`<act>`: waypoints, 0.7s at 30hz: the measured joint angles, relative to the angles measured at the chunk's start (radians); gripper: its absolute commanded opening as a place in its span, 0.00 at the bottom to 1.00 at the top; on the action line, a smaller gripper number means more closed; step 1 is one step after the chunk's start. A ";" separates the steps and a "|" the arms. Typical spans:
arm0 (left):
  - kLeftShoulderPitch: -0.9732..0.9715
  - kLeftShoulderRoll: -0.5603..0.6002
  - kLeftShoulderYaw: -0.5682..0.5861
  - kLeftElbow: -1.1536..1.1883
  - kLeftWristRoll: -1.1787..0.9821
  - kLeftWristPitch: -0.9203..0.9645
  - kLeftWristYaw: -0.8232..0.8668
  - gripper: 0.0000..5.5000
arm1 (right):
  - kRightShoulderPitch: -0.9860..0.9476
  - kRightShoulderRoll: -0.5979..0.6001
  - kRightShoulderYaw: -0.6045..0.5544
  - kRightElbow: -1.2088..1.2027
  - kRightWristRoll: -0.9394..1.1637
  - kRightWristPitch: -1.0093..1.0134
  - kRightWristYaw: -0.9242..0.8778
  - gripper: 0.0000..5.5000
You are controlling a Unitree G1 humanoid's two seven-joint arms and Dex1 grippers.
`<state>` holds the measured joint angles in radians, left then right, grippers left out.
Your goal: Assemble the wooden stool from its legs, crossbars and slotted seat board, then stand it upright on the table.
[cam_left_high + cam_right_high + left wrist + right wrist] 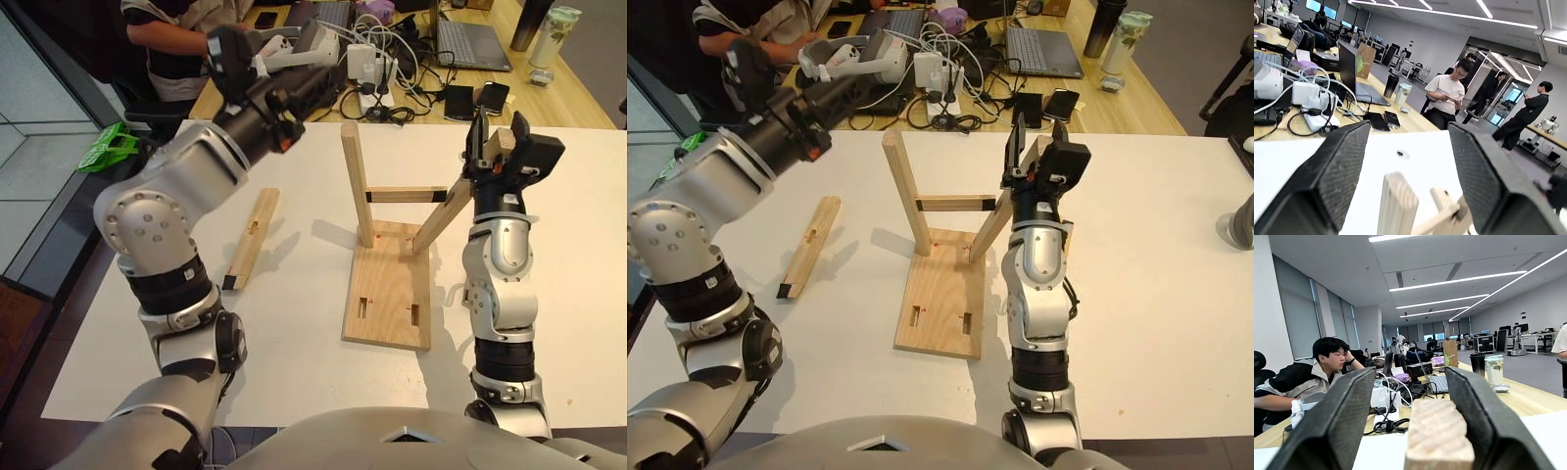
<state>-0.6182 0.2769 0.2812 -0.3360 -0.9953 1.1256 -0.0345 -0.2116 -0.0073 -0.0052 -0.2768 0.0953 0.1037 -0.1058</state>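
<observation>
Right end effector [500, 132] grasps a tilted leg [438, 217] over the white table [578, 255]; left end effector [1408, 134] released beside cluttered desk [586, 96].

Laptop [472, 44], phones [458, 101], tangled white chargers [362, 64] and a tumbler [551, 37] on the far desk [588, 88]

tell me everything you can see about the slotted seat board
The slotted seat board is a pale rectangular plank of bare wood lying flat on the white table, between the two arms. Two short slots show near its near end, and small red marks dot its face. At its far end two legs rise from it, an upright leg and a leaning leg, joined by a crossbar. No gripper touches the board.
</observation>
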 measured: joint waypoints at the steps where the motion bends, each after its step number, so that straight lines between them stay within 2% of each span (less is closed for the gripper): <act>1: 0.023 0.001 -0.017 -0.001 0.003 0.015 0.002 0.53 | -0.002 -0.013 -0.007 -0.001 0.005 0.016 0.017 0.48; 8: 0.068 -0.072 -0.070 0.024 0.159 -0.007 0.161 0.53 | -0.007 -0.048 -0.019 -0.040 0.035 0.107 0.079 0.48; 11: 0.072 -0.092 -0.067 0.008 0.159 -0.045 0.136 0.53 | -0.007 -0.055 -0.020 -0.044 0.037 0.129 0.096 0.48; 16: 0.072 -0.050 -0.009 0.002 0.161 -0.128 0.058 0.67 | -0.008 -0.061 -0.026 -0.044 0.037 0.142 0.116 0.48; 18: 0.072 -0.041 0.000 0.004 0.170 -0.137 0.046 0.68 | -0.008 -0.061 -0.029 -0.044 0.037 0.144 0.118 0.48; 21: 0.065 -0.042 -0.063 0.008 0.173 -0.090 0.042 0.68 | -0.008 -0.060 -0.030 -0.043 0.037 0.144 0.119 0.48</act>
<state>-0.5528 0.2353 0.2178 -0.3284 -0.8219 1.0352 0.0078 -0.2195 -0.0671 -0.0356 -0.3197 0.1319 0.2474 0.0135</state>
